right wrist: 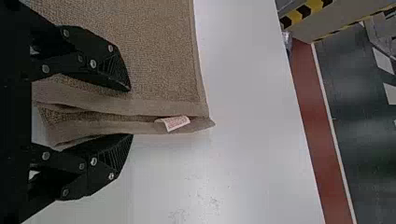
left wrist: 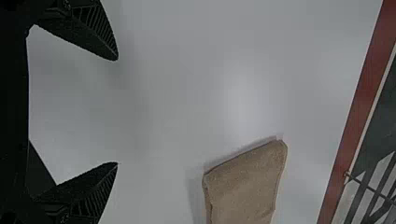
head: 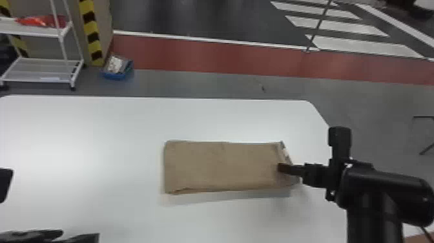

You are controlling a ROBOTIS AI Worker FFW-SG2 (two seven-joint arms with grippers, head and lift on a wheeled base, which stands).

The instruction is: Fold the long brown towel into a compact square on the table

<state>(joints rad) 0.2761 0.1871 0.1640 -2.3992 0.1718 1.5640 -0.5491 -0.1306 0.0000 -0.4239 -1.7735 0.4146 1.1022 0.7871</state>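
Note:
The brown towel [head: 222,166] lies folded into a flat rectangle on the white table, long side running left to right. At its right end is my right gripper [head: 287,169], reaching in from the right. In the right wrist view, my right gripper [right wrist: 130,112] is closing, one finger over the towel [right wrist: 154,56], the other beside its layered end edge, where a white tag pokes out. My left gripper [head: 80,237] is at the bottom left of the head view, away from the towel. The left wrist view has my left gripper [left wrist: 117,112] wide open above bare table, the towel [left wrist: 245,186] farther off.
The white table [head: 80,145] extends around the towel, with its far edge beyond. Past it on the floor stand a white cart [head: 42,69] at the left and a blue bin [head: 117,68] beside a striped pillar [head: 89,32].

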